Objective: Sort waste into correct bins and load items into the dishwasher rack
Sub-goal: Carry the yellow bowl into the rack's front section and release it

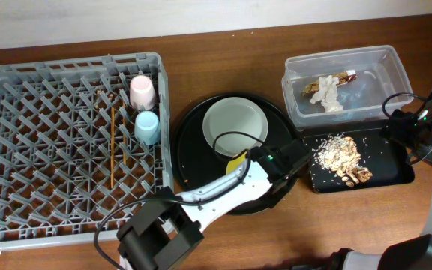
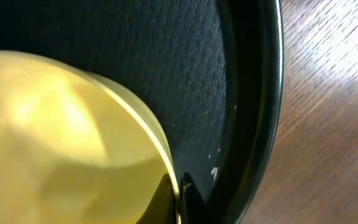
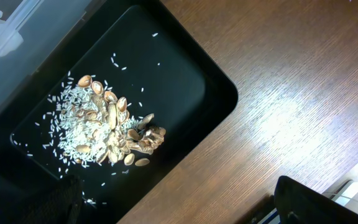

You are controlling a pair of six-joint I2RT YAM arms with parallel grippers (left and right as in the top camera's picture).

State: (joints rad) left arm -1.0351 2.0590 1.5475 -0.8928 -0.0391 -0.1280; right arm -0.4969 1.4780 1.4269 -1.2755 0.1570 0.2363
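Observation:
My left gripper (image 1: 246, 158) is shut on the rim of the yellow bowl (image 1: 235, 163), on the round black tray; in the left wrist view the fingers (image 2: 179, 198) pinch the bowl's rim (image 2: 61, 143). The round pale bowl (image 1: 235, 122) lies on the same tray. The pink cup (image 1: 142, 91), blue cup (image 1: 147, 126) and chopsticks (image 1: 112, 142) are in the dishwasher rack (image 1: 21, 202). The clear tub (image 1: 385, 67) holds the napkin (image 1: 327, 93) and wrapper (image 1: 343, 76). Food scraps (image 1: 343, 156) (image 3: 104, 127) lie in the shallow black tray (image 1: 396, 174). My right gripper (image 1: 398, 127) (image 3: 185, 208) is open and empty at that tray's far right corner.
The round black tray (image 1: 190, 161) (image 2: 253, 124) sits between the rack and the bins. My left arm stretches from the table's front edge across the tray's front. Bare wood (image 3: 278, 93) lies to the right of the shallow black tray (image 3: 185, 81).

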